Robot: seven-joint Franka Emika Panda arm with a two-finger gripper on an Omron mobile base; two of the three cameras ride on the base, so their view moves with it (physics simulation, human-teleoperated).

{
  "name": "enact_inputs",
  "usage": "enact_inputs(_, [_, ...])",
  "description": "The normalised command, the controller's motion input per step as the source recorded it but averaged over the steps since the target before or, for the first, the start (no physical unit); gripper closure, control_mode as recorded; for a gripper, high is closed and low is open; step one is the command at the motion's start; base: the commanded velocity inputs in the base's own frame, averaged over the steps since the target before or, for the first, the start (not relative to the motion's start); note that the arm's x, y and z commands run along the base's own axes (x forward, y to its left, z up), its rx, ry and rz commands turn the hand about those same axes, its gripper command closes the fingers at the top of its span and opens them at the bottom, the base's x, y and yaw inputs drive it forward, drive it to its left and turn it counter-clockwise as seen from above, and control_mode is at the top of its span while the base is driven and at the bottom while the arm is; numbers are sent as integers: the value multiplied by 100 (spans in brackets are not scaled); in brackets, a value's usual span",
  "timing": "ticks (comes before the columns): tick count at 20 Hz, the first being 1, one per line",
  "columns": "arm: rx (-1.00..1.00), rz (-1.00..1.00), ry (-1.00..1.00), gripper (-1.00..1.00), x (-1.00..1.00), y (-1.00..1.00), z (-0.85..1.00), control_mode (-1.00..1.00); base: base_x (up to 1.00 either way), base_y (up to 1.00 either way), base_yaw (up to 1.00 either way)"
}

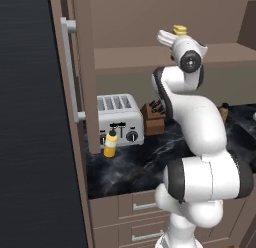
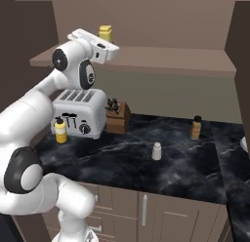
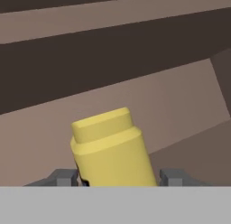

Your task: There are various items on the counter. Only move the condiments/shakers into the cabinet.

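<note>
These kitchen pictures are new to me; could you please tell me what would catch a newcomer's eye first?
The white arm reaches up to the open cabinet's shelf, its fingers either side of a squat yellow bottle. Below, on the black counter, a silver toaster stands with a yellow squeeze bottle in front.

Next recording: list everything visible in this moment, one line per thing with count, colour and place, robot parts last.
squat yellow bottle: one, yellow, at the cabinet shelf, between the gripper's fingers
squeeze bottle: one, yellow with white collar and dark tip, on the counter in front of the toaster
shaker: one, pale grey, mid-counter
amber bottle: one, brownish with dark cap, back right of the counter
toaster: one, silver, four slots, back left
knife block: one, brown, right of the toaster
counter: one, black marble
cabinet: one, brown, above the counter, door open
drawers: brown, silver handles, under the counter
gripper: one, closed on the squat yellow bottle
</note>
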Motion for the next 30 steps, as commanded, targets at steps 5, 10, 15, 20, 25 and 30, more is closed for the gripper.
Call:
enact_inputs(5, [0,0,8,100,51,0,-9,-100,0,0,0])
enact_inputs(10, [1,0,3,100,41,-4,-20,-100,0,0,0])
enact_inputs(15, [0,0,0,100,8,-2,-35,-100,0,0,0])
enact_inputs(20, [0,0,0,100,0,0,-20,-100,0,0,0])
enact_inputs(25, [0,0,0,100,16,0,-1,-100,0,0,0])
enact_inputs(30, [0,0,3,100,38,0,-12,-100,0,0,0])
